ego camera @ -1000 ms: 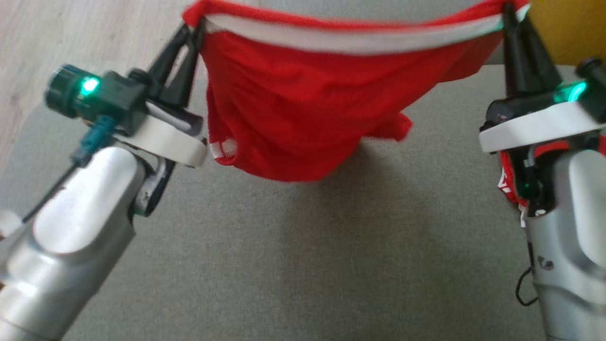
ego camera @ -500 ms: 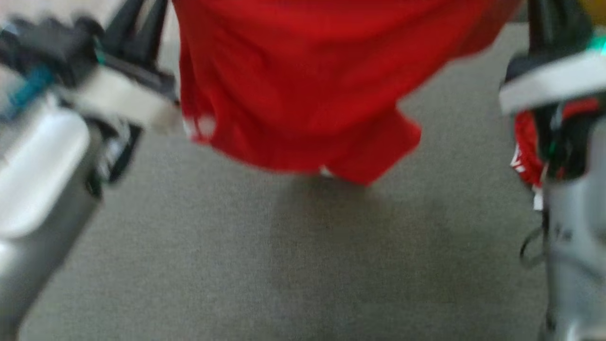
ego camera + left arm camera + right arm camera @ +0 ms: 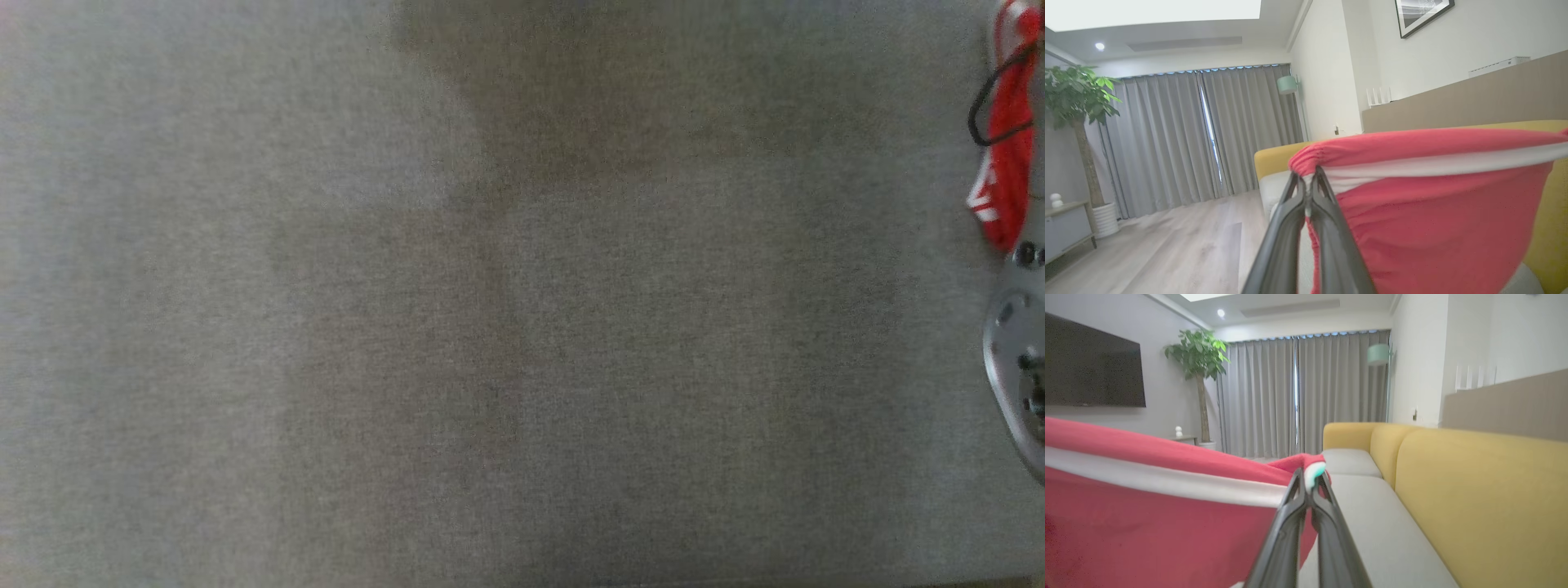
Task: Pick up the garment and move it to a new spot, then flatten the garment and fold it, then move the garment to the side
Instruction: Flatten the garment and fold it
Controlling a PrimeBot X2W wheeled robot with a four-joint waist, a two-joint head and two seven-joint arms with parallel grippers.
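Since the head camera has tipped down, its view now meets the grey sofa seat (image 3: 490, 327), while the red garment (image 3: 1433, 212) hangs stretched above it, left claw (image 3: 1308, 176) and right claw (image 3: 1308, 477) each clenched on its white-banded edge. The carry seems under way, flattening next. White lettering on a red strap (image 3: 1000, 192) by the right arm (image 3: 1016, 351) is unreadable.

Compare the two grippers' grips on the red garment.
The left gripper pinches bunched, gathered waistband; the right gripper pinches a smoother corner. Cloth stretches to the right of the left gripper in its wrist view, to the left of the right gripper in its own. Both are shut on the garment, spread between them.
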